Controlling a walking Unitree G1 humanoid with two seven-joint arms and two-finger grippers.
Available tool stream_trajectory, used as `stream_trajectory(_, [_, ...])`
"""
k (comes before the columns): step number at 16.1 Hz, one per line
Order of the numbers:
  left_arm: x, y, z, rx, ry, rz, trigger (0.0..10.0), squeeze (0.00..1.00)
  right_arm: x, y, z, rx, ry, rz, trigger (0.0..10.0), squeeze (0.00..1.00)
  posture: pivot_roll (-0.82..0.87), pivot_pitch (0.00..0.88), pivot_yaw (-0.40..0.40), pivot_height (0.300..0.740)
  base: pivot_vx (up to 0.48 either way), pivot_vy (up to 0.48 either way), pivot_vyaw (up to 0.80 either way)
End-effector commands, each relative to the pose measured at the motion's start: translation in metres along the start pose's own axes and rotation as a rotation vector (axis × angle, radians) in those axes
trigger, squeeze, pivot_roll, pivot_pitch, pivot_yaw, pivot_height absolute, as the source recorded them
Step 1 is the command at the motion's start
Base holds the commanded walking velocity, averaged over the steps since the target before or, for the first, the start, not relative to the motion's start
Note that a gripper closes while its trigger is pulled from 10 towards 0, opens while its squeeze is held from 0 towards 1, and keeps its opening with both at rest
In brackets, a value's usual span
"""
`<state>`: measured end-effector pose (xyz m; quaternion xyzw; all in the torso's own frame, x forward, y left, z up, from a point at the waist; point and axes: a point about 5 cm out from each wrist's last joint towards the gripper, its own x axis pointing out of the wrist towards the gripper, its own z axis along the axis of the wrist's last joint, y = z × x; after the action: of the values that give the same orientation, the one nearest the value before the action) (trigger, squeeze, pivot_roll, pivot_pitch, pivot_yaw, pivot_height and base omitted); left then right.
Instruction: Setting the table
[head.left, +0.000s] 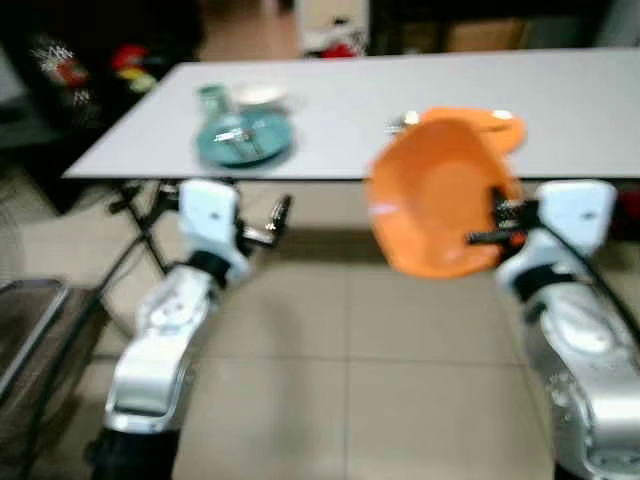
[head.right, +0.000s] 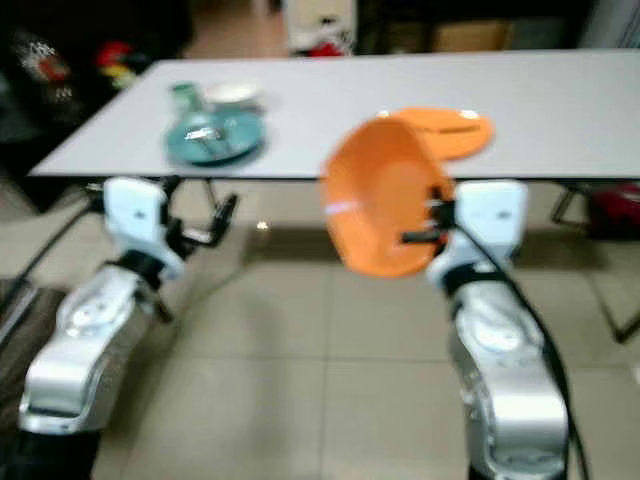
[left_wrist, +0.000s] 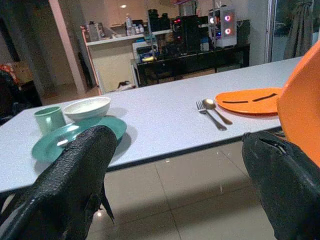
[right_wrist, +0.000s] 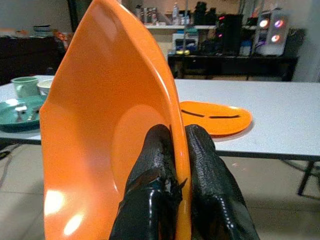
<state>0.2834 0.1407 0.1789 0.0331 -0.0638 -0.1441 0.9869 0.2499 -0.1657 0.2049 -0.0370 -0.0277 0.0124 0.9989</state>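
**Orange bowl held up in front of the table**

Head views: the right gripper (head.right: 420, 222) holds a deep orange plastic bowl (head.right: 380, 195) by its rim, tilted on edge, in front of the long white table (head.right: 560, 100) and above the tiled floor (head.right: 300, 360). On the table behind it lies a flat orange plate (head.right: 450, 130). To the left stands a round teal plate (head.right: 212, 138). The left gripper (head.left: 268, 222) is held higher than the table top, in front of it, with nothing in it.

Left wrist view: its 2 black fingers (left_wrist: 75, 185) stand wide apart. A metal fork (left_wrist: 207, 112) and spoon (left_wrist: 216, 109) lie beside the orange plate; a green cup (left_wrist: 49, 119) and white bowl (left_wrist: 87, 107) sit at the teal plate.

Right wrist view: the 2 fingers (right_wrist: 155, 170) pinch the bowl's rim between them.
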Motion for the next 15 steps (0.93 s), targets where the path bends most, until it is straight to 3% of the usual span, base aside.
stream_trajectory(1, [0.003,-0.005,0.002,-0.005,-0.007,-0.024,10.0,0.0,0.0,-0.007,0.008,-0.004,-0.038,-0.036,10.0,0.0,-0.03,0.0,0.068,0.74,0.296,0.0,0.0])
stream_trajectory(4, [0.003,-0.004,0.002,-0.005,-0.004,-0.024,10.0,0.0,0.0,-0.006,0.008,-0.004,-0.036,-0.037,10.0,0.0,-0.03,0.0,0.067,0.74,0.29,0.0,0.0])
stream_trajectory(12, [-0.005,-0.007,-0.018,-0.016,0.073,-0.038,10.0,0.0,0.001,-0.012,0.01,0.005,-0.035,-0.048,10.0,0.0,-0.03,0.0,0.051,0.74,0.289,0.0,-0.76])
stream_trajectory(15, [-0.009,-0.007,-0.021,-0.011,0.086,-0.03,10.0,0.0,0.007,-0.017,0.013,0.022,-0.044,-0.047,10.0,0.0,-0.02,0.0,0.038,0.74,0.292,0.0,0.0])
